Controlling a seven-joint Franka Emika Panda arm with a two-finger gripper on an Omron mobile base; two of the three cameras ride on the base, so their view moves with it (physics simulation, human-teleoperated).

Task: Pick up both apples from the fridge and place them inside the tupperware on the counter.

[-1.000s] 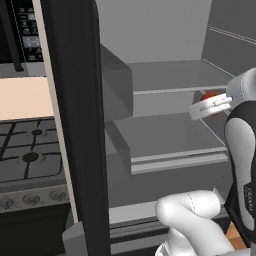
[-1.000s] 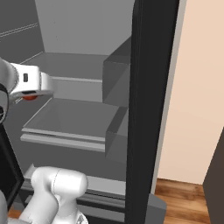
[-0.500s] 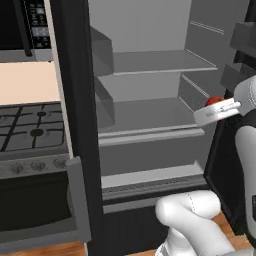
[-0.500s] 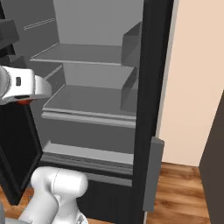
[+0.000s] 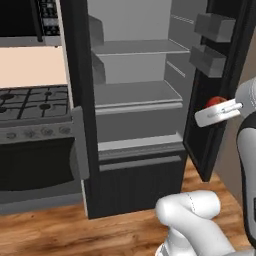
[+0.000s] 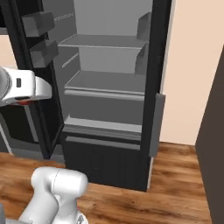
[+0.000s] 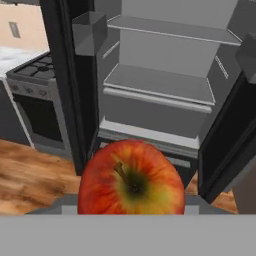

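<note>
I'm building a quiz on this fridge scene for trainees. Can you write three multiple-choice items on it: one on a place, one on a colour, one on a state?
1. Where is the red apple?
A. on a fridge shelf
B. at the tool, outside the fridge
C. on the stove

2. What colour is the fridge inside?
A. grey
B. blue
C. yellow

3. How do the fridge doors stand?
A. both closed
B. open
C. one removed

Answers:
1. B: the hand view shows the apple right in front of the camera, with the fridge beyond it, and the left base view shows red at the tool.
2. A: its shelves and walls are plain grey.
3. B: both base views look straight onto the shelves.
</note>
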